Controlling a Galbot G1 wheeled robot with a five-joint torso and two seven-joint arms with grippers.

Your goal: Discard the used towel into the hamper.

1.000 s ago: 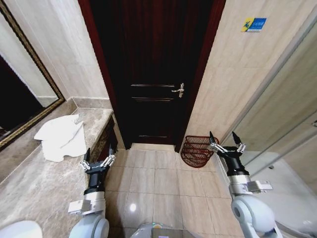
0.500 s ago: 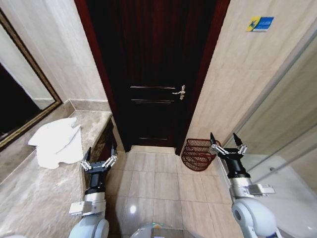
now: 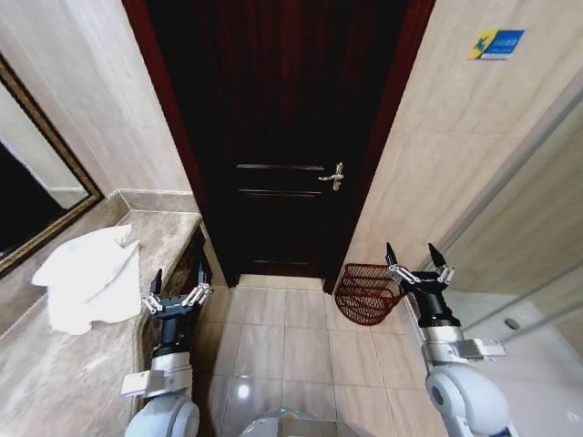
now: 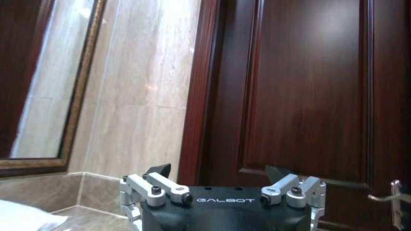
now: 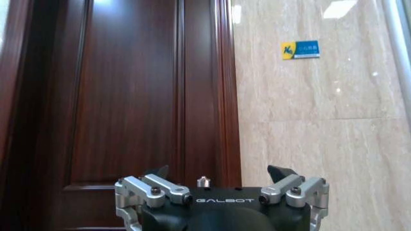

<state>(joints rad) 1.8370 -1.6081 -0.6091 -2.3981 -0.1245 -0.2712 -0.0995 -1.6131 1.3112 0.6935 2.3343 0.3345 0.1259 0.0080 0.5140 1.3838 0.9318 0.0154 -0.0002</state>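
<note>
A crumpled white towel lies on the marble counter at the left; a corner of the towel also shows in the left wrist view. The hamper, a dark red-brown wire basket, stands on the floor against the right wall beside the door. My left gripper is held pointing forward and open just right of the towel, at the counter's edge. My right gripper is pointing forward and open, well above the hamper. Both grippers hold nothing, and their spread tips show as left gripper and right gripper.
A dark wooden door with a metal handle fills the wall ahead. A framed mirror hangs over the counter. A glass shower panel stands at the right. Beige floor tiles lie between counter and hamper.
The whole head view has shifted: the towel and counter have slid left and down, the door handle sits lower, so the camera moved. Both grippers keep their forward-pointing open pose.
</note>
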